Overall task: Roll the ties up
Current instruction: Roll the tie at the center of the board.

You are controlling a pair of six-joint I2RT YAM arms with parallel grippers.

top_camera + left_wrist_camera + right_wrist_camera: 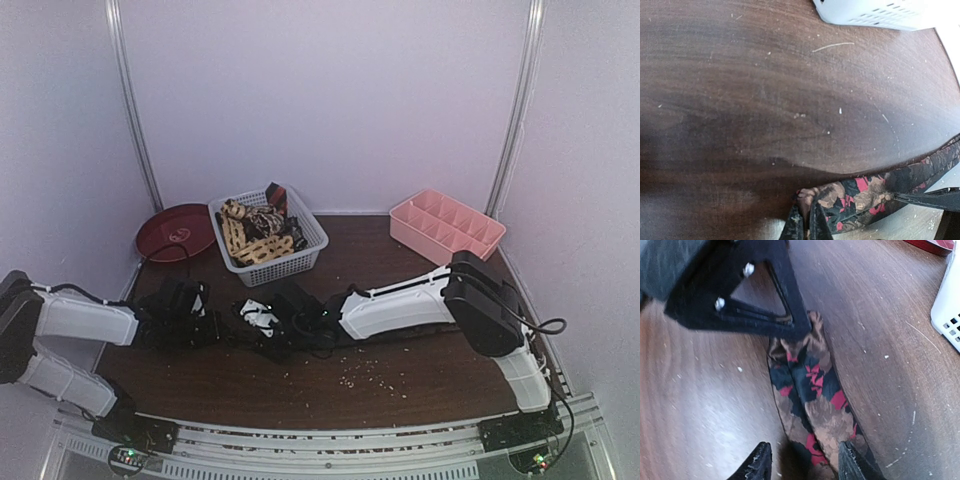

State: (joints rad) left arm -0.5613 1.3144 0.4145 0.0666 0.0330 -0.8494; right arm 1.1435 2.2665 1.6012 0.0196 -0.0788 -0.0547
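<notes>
Left hand [806, 219] clamped on the end of the floral tie [860, 196]; right hand [805, 461] half open astride it

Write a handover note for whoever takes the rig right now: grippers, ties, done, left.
Left gripper: shut on one end of the floral tie.
Right gripper: open, fingers either side of the tie further along.
The tie lies flat on the table between the arms, not rolled. Other ties sit in the basket.
Done: no rolled tie in view.
Left: roll this one, then the basket's.
</notes>
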